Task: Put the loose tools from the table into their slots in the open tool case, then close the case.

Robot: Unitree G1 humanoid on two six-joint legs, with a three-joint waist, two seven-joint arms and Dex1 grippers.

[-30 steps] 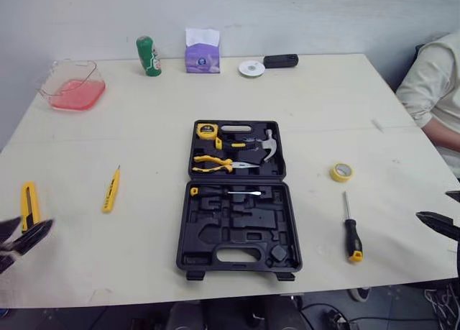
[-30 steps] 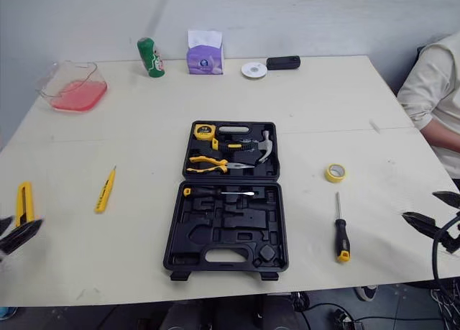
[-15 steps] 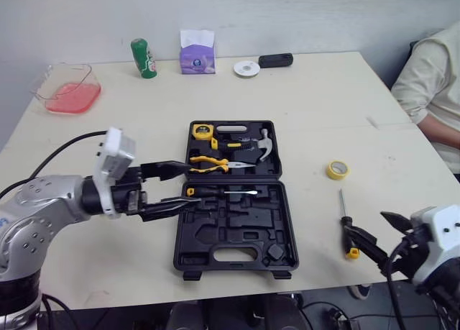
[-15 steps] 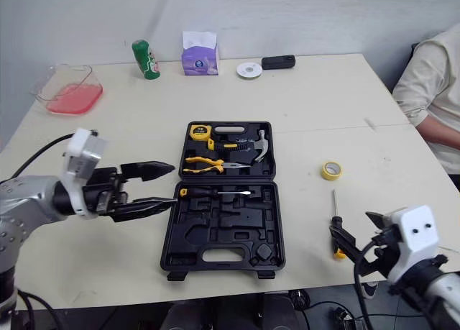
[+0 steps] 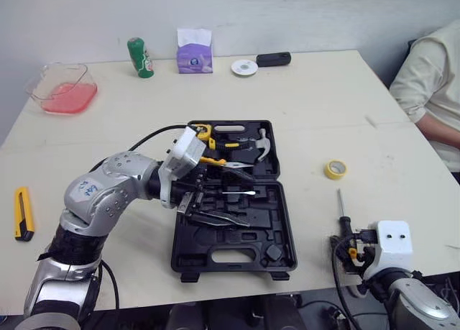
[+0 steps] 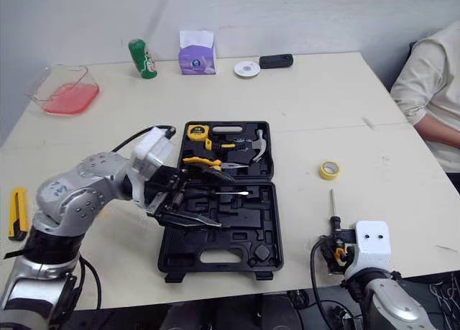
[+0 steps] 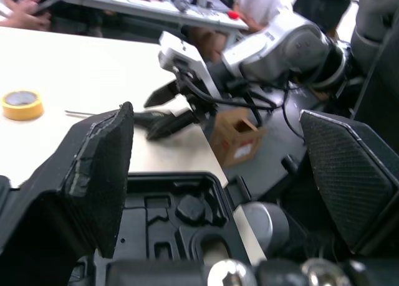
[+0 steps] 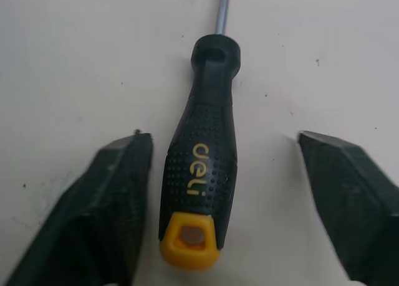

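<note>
Pale tabletop (image 5: 323, 100): right pincer (image 8: 221, 135) gapes astride the screwdriver (image 8: 202, 167), shaft cropped; left pincer (image 5: 249, 200) gapes over the tool case (image 5: 287, 226).

We've got both head eyes looking down from the near edge over the whole table (image 5: 323, 100), pretty much one shared shot, while the left wrist cam sits low over the tool case (image 7: 181, 205) facing the right near corner, and the right wrist cam hovers super close above the screwdriver (image 8: 202, 143).
</note>
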